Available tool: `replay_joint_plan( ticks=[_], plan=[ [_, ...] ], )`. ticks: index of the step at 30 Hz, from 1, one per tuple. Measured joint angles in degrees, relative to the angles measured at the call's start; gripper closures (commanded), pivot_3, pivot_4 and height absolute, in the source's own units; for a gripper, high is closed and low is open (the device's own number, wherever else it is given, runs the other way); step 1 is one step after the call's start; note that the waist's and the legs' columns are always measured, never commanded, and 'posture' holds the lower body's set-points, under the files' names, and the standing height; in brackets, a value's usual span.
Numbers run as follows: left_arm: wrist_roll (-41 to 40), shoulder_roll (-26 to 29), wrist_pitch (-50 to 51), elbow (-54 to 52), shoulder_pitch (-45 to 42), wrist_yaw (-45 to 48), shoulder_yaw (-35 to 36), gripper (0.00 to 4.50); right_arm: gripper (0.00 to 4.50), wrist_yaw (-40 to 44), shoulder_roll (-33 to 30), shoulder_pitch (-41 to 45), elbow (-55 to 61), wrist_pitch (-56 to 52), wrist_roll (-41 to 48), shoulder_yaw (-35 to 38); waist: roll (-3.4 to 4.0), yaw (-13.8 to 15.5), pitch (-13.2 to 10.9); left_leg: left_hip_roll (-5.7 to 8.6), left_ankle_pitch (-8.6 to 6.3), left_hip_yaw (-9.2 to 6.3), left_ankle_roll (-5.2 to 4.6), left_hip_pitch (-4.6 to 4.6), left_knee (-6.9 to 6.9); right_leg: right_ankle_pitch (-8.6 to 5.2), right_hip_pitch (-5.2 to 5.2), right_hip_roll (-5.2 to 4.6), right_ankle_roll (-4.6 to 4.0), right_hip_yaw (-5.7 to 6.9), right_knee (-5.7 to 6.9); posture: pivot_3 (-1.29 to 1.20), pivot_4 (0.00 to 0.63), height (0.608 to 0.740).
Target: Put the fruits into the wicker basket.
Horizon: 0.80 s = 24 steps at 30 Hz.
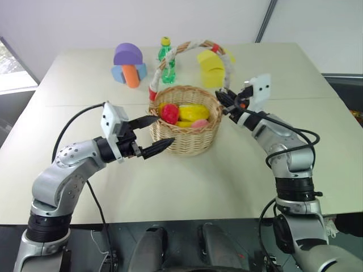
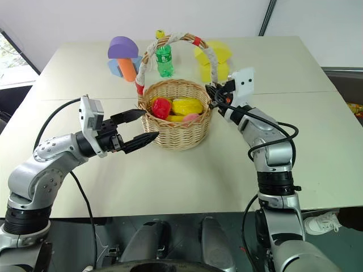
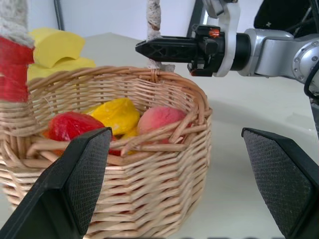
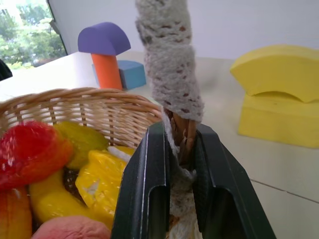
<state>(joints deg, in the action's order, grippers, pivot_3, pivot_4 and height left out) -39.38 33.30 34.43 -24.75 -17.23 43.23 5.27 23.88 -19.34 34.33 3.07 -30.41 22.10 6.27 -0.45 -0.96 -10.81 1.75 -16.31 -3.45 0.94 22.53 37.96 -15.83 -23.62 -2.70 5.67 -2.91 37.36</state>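
The wicker basket (image 1: pixel 184 141) stands mid-table with a rope-wrapped handle (image 1: pixel 190 45). Inside lie a red fruit (image 1: pixel 169 112), a yellow fruit (image 1: pixel 193 111) and a pink peach (image 1: pixel 199 123). My left gripper (image 1: pixel 164 130) is open just beside the basket's left wall, with nothing between its fingers (image 3: pixel 75 184). My right gripper (image 1: pixel 222 101) is at the basket's right rim, shut on the base of the handle (image 4: pixel 169 74), which the right wrist view shows pinched between both fingers (image 4: pixel 147 189).
Behind the basket stand a purple, orange and blue foam block set (image 1: pixel 129 65), a green bottle (image 1: pixel 166 59) and yellow foam blocks (image 1: pixel 212 68). The pale table (image 1: pixel 227 181) has free room in front and to both sides.
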Motion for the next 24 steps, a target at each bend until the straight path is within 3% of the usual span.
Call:
replay_joint_plan(
  ticks=[10,16,23,24],
  plan=[
    [0.2,-1.0,-0.1,1.1,-1.7,0.4,-1.3,0.0,4.43,-9.7,-14.0,-2.4,-3.0,3.6,-6.3,15.4,0.0,0.0,0.0,0.17,-0.03,0.02,-0.06,-0.01,0.0,0.0,0.05,-0.12,0.0,-0.02,-0.03,0.0,0.15,0.74],
    [1.3,-2.1,-0.3,2.3,-3.4,0.8,-2.9,0.0,4.43,-13.7,-14.7,-2.3,-13.7,7.0,-8.3,18.6,0.04,-0.6,0.0,-0.04,-0.02,0.15,-0.06,-0.08,0.0,0.0,0.05,0.11,0.0,-0.07,0.05,0.0,0.15,0.74],
    [1.4,-1.8,-0.3,2.5,-3.5,1.8,-2.9,0.0,1.04,-13.9,-14.5,-2.1,-14.3,9.2,-8.1,18.5,0.06,-0.7,0.0,-0.05,-0.02,0.14,-0.06,-0.08,0.03,0.0,0.07,0.09,0.0,-0.07,0.07,0.0,0.15,0.74],
    [1.4,-1.7,-0.3,2.5,-3.4,1.8,-2.9,0.0,1.04,-14.1,-14.5,-2.2,-14.1,9.3,-8.3,18.5,0.06,-0.6,0.0,-0.05,-0.02,0.14,-0.06,-0.08,0.03,0.0,0.07,0.09,0.0,-0.07,0.07,0.0,0.15,0.74]
  ],
)
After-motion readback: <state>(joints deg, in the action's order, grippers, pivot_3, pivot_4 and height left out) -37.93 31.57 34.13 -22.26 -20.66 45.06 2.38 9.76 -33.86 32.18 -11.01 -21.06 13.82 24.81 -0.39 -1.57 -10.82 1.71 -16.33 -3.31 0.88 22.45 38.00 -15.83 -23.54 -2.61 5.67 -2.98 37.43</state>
